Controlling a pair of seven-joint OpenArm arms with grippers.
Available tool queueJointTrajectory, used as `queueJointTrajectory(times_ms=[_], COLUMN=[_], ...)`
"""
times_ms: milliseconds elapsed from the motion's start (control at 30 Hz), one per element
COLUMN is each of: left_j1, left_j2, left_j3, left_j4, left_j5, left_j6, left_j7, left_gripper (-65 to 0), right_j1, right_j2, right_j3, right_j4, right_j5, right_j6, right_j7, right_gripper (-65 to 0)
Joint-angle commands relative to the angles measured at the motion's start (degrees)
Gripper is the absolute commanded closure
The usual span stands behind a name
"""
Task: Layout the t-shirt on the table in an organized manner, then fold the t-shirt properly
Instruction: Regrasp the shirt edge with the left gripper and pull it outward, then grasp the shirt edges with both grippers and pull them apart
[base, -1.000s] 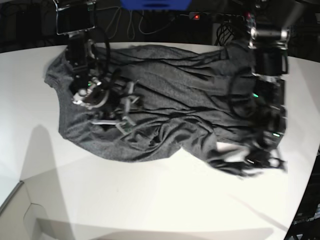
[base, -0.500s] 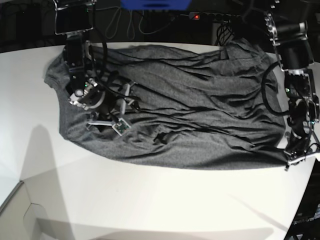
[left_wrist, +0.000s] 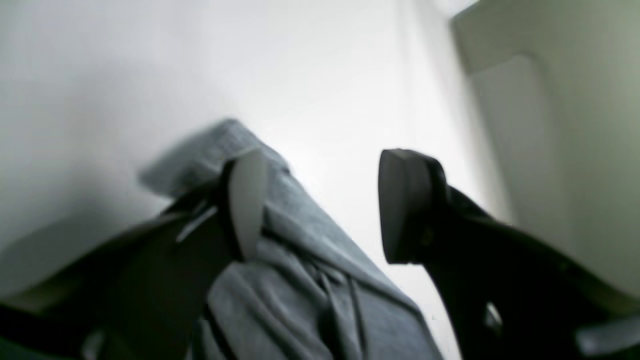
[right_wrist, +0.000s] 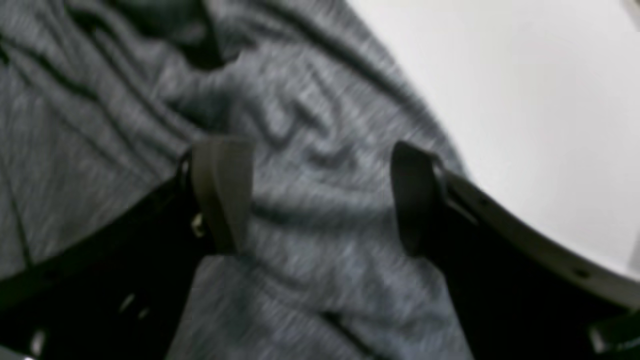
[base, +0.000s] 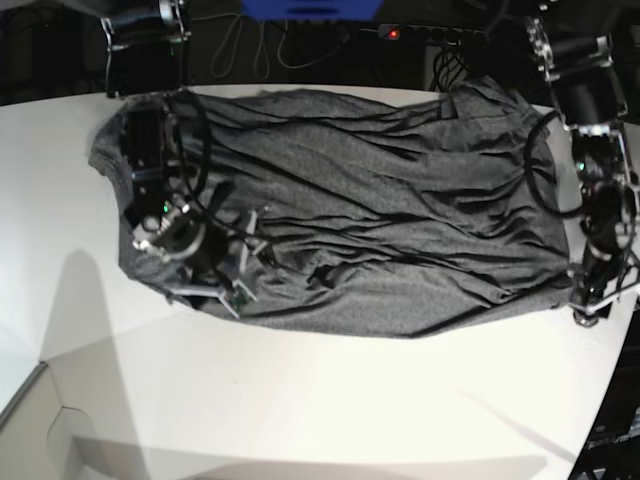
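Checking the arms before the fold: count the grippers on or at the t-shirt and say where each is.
2. The right gripper, open, sits over the t-shirt near its left lower edge in the base view. The left gripper, open, is at the shirt's right lower corner. None seem hidden.

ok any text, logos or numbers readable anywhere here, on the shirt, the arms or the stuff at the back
None can be read.
t-shirt: plain heathered grey, no print or label showing.
table: bare white, no markings.
left gripper and right gripper: no lettering visible on the fingers.
blue object at the back edge: cut off by the frame, no text visible.
red light beside it: only a glow, no sign.
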Motion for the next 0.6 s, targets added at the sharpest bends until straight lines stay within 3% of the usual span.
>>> queueJointTrajectory(times_ms=[0, 100, 233, 367, 567], left_j1=[0.09, 4.48, 10.28, 12.22, 12.31], left_j2=[-0.87, -0.17, 4.58, 7.21, 7.48], left_j3=[-0.38, -0.29, 0.15, 1.99, 4.37], left_j4=[3.23, 8.33, 12.37, 11.41, 7.98], left_j5=[-1.09, -3.03, -2.50, -2.33, -0.04], left_j6=[-0.32, -0.32, -0.32, -0.32, -0.32], left_j7=[-0.87, -0.87, -0.87, -0.78, -0.78], left_gripper=[-34.8, -34.8, -34.8, -34.8, -34.8], right_j1=[2.26, 5.43, 10.08, 15.89, 21.51], right_j2=[-0.19, -0.37, -0.81, -0.89, 0.69], right_j3=[0.17, 0.17, 0.17, 0.17, 0.08], right_j4=[-0.33, -5.34, -14.05, -24.68, -40.42], right_j5=[0.71, 0.71, 0.71, 0.71, 0.71], right_j6=[-0.03, -0.03, -0.03, -0.03, -0.03], right_j7=[1.27, 1.27, 1.27, 1.79, 11.02], right_gripper=[-41.2, -26.6, -2.1, 0.0, 0.0])
